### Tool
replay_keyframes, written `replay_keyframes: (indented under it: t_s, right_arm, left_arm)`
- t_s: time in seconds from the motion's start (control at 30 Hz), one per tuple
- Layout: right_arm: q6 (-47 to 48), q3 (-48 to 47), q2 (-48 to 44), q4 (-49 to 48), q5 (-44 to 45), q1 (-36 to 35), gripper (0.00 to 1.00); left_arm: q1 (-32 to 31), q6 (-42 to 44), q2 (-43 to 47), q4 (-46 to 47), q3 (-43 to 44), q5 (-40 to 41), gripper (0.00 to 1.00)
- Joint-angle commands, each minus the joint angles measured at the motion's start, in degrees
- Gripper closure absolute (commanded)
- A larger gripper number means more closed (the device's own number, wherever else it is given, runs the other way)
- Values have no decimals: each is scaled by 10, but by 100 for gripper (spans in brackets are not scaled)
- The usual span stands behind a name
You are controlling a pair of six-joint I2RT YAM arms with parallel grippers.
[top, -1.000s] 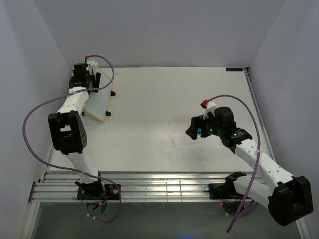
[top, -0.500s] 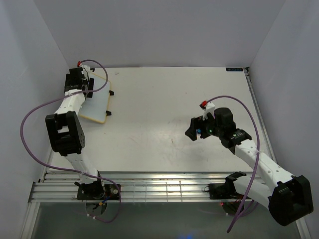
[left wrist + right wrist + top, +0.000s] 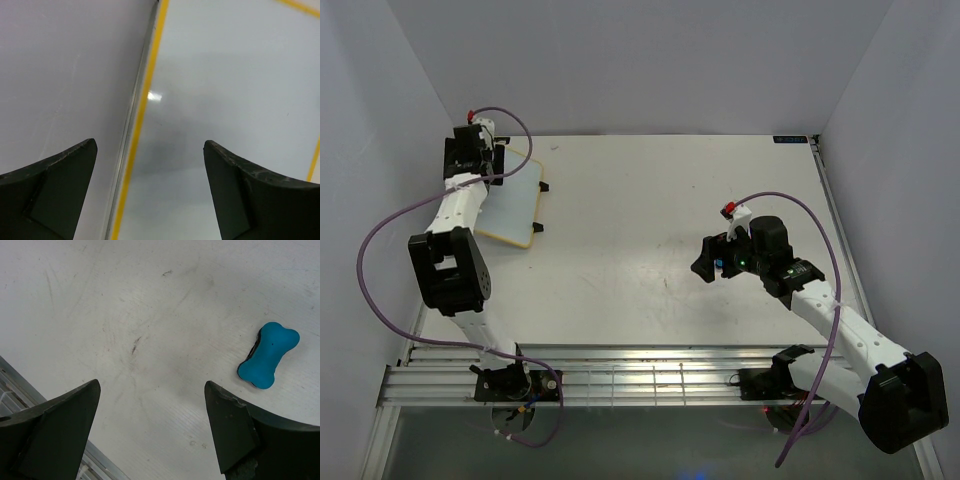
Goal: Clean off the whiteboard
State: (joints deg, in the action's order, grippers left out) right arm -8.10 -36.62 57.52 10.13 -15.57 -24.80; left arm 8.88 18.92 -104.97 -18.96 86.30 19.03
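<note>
- The right arm [image 3: 840, 320] reaches from the near right corner toward the middle of the table [image 3: 650, 190].
- The right jaws hang above the bare table, spread wide and holding nothing.
- A blue bone-shaped eraser [image 3: 268, 355] lies flat on the table, off to one side of those jaws and touching neither.
- The whiteboard [image 3: 515, 205] sits by the far left corner, along the left edge, with its black feet [image 3: 537, 228] toward the table's middle.
- The left arm [image 3: 460, 205] stretches along the left edge to the board's far end.
- The left jaws are wide and empty, straddling the board's yellow frame [image 3: 142, 115]; the white surface below shows no writing.
</note>
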Motion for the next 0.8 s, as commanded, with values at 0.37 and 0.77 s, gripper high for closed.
replay_keyframes:
  t_s: [0.37,0.77]
  right_arm:
    - [-14,-64,-31,23,102,-3,10]
    - [18,-220,-109,197,253,-3,10]
  left_arm:
    - [-7,-389,321,-165,21,-154,2]
    - [-77,-328,647,-208,-218,-133,2]
